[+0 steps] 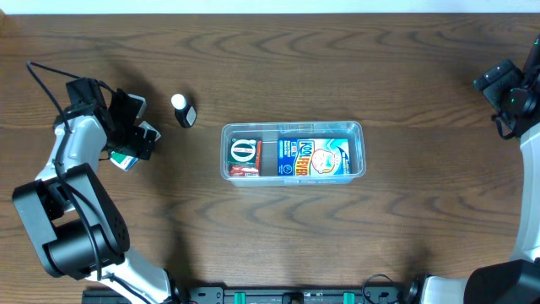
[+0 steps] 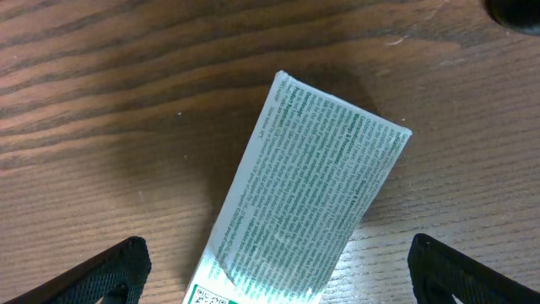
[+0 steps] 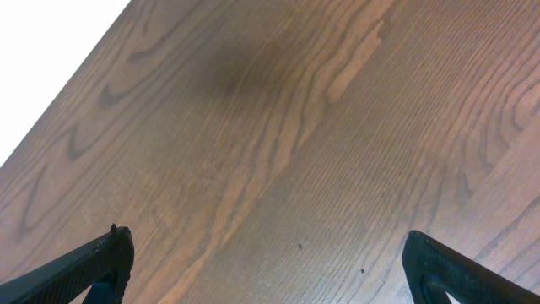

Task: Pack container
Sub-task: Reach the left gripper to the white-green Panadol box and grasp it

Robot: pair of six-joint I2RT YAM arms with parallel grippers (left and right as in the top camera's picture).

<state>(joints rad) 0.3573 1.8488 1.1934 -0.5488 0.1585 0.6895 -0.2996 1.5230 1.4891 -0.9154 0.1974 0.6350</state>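
Note:
The container (image 1: 359,128), a clear rectangular tub, sits mid-table and holds a blue and yellow packet (image 1: 314,158), a green and white item (image 1: 243,151) and a red one below it. My left gripper (image 1: 137,135) hovers at the left over a white packet with green print (image 1: 125,158). In the left wrist view that packet (image 2: 312,190) lies flat on the wood between my open fingers (image 2: 110,270), untouched; the left gripper (image 2: 278,283) holds nothing. My right gripper (image 1: 496,84) is at the far right, open over bare wood (image 3: 274,274).
A small black bottle with a white cap (image 1: 182,110) lies between the left gripper and the container. The table (image 1: 278,236) is dark wood; its far edge shows at the top left of the right wrist view.

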